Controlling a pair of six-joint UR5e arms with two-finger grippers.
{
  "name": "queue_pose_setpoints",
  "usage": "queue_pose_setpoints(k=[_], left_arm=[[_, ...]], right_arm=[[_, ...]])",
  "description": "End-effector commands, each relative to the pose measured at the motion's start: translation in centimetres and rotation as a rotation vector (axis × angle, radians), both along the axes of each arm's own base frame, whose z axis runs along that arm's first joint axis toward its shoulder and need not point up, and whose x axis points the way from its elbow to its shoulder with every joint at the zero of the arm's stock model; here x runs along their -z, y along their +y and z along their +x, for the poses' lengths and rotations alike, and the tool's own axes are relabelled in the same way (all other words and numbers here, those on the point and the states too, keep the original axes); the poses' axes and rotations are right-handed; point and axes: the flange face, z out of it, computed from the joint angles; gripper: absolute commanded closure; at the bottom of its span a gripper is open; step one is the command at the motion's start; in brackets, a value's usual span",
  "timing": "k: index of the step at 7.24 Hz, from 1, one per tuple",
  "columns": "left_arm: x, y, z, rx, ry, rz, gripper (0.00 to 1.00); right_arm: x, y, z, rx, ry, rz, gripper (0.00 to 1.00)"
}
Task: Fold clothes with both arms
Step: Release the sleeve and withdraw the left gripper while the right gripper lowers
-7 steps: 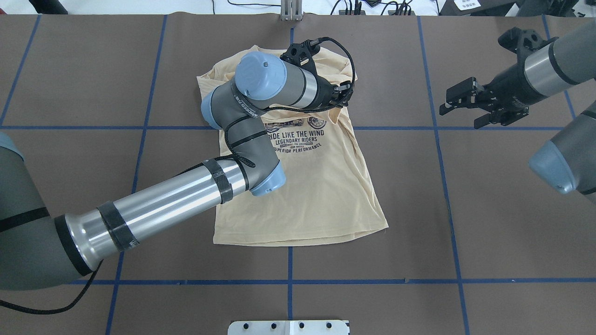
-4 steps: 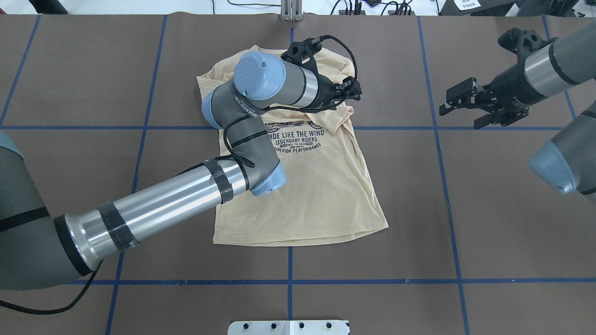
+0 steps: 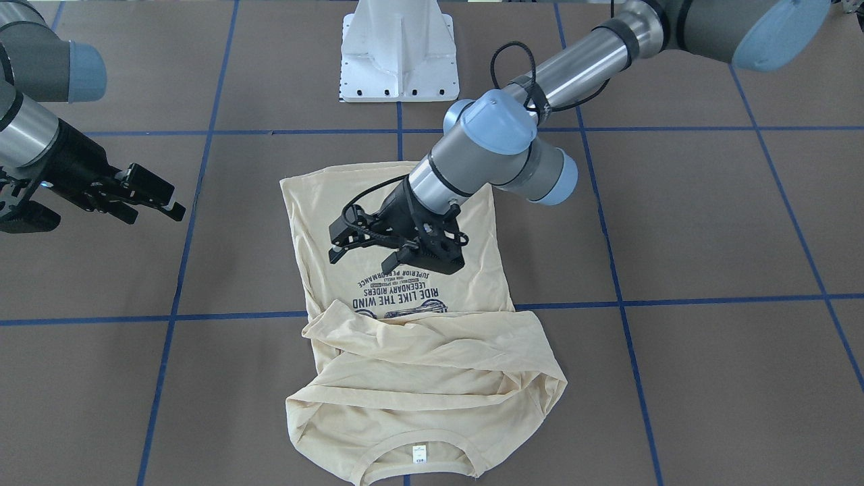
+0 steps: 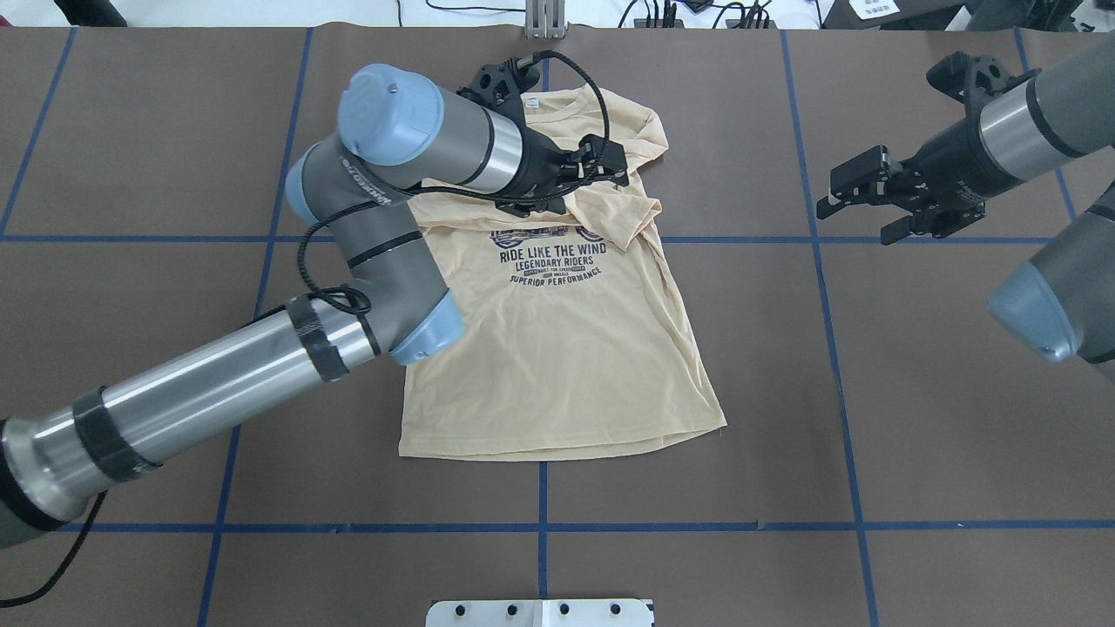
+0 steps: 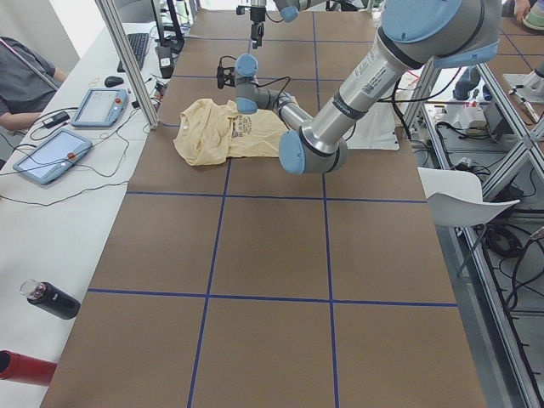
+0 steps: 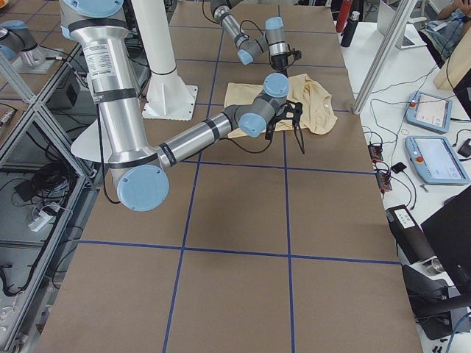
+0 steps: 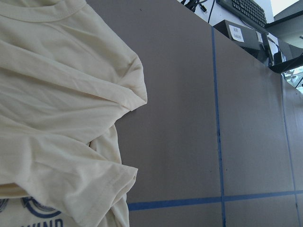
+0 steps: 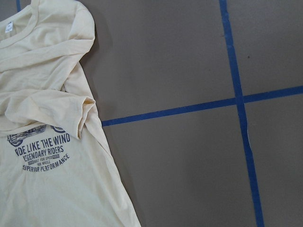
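While the cream shirt [image 4: 566, 366] lies flat below its navy print, its upper half is rumpled and folded over; left gripper [image 3: 362, 258] and right gripper [image 4: 855, 218] both gape, empty.

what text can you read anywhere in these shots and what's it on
"RIDE LIKE THE WIND": top line of the navy print on the T-shirt.
"LEGENDARY RIDERS": second line of that print.
"SUPERIOR PERFORMANCE": bottom line of that print.
The tiny line between those last two: too small to read.
The white neck label: too small to read.
Lettering on the left arm, near its wrist: too blurred to read.
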Motion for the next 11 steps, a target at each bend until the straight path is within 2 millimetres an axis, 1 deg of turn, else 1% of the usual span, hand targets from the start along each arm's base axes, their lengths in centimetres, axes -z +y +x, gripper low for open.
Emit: queue_pose_setpoints(k=[1, 2, 3, 4, 5, 6, 7, 8, 9, 10, 11], left_arm=[[-3.7, 4.6, -7.7, -0.020, -0.032, -0.035, 0.00], [-6.7, 6.9, -10.6, -0.030, -0.043, -0.049, 0.00], [-8.9, 8.5, -12.5, -0.028, -0.045, -0.054, 0.00], [-10.9, 9.4, -13.1, -0.024, -0.019, -0.121, 0.00], [-13.7, 10.5, -13.6, -0.028, 0.066, -0.136, 0.00], [-15.2, 11.4, -14.6, -0.026, 0.114, -0.145, 0.00], [-16.1, 12.8, -13.1, -0.029, 0.113, -0.198, 0.00], [-16.2, 15.2, -10.0, -0.010, 0.113, -0.209, 0.00], [-16.4, 16.9, -8.1, -0.003, 0.112, -0.236, 0.00], [-16.3, 18.1, -6.9, -0.004, 0.093, -0.263, 0.00], [-16.3, 19.2, -5.2, 0.008, 0.024, -0.295, 0.01]], right_arm=[[0.2, 1.7, -1.1, 0.029, -0.011, -0.002, 0.00], [-0.1, 2.6, -2.2, 0.043, -0.004, -0.012, 0.00], [-0.2, 3.4, -3.6, 0.064, 0.001, -0.010, 0.00], [-0.1, 4.3, -5.1, 0.088, 0.001, -0.014, 0.00], [0.3, 5.3, -6.0, 0.082, -0.010, -0.008, 0.00], [-0.1, 6.5, -6.5, 0.083, -0.030, 0.001, 0.00], [-0.2, 7.1, -6.8, 0.090, -0.041, 0.002, 0.00], [-0.2, 7.5, -7.4, 0.101, -0.041, 0.002, 0.00], [-0.2, 7.6, -7.5, 0.103, -0.041, 0.000, 0.00], [-0.2, 7.6, -7.6, 0.105, -0.041, 0.000, 0.00], [-0.2, 7.7, -7.7, 0.106, -0.041, 0.000, 0.00]])
